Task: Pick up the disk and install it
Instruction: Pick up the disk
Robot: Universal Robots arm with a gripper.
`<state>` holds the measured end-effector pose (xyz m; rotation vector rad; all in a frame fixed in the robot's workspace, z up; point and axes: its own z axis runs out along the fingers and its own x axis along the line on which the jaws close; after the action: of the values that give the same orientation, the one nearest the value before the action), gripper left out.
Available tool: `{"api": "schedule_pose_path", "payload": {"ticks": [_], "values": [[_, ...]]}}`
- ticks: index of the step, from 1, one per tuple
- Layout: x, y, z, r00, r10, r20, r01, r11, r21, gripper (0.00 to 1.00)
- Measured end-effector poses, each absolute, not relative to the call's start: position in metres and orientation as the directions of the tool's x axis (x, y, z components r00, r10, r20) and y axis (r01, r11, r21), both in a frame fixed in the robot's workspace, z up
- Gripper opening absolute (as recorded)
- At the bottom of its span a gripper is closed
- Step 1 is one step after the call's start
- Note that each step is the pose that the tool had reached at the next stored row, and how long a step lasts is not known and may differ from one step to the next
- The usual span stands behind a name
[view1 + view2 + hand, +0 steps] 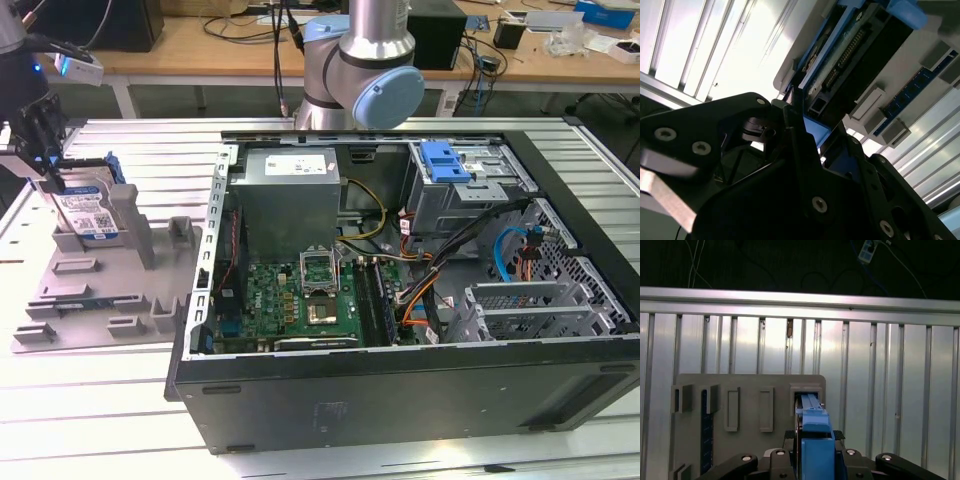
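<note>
The disk [92,212] stands on edge in a slot at the back of the grey holder [100,290], at the exterior view's left; it is silver with a white-and-blue label and a blue bracket. My gripper [50,180] reaches down onto its upper left corner. In the first wrist view the blue-framed disk [815,432] runs from the holder's slot back between the two black fingers, which press close against both its sides. My gripper [816,456] looks shut on it. The second wrist view shows the disk's connector edge [845,57] and the fingers [795,145] beside the blue bracket.
An open computer case [400,385] lies flat on the ribbed metal table, to the exterior view's right of the holder. Its drive cage with a blue latch [445,160] sits at the back right. The arm's base [365,70] rises behind the case. Cluttered benches stand beyond.
</note>
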<state>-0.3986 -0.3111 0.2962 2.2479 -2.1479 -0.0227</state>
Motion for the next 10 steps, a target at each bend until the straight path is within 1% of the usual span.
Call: {"api": "schedule_pose_path", "payload": {"ticks": [10], "values": [[-0.3986,-0.3111,0.2967,0.046,-0.999,0.012,-0.998,-0.045,0.033,0.37]]}}
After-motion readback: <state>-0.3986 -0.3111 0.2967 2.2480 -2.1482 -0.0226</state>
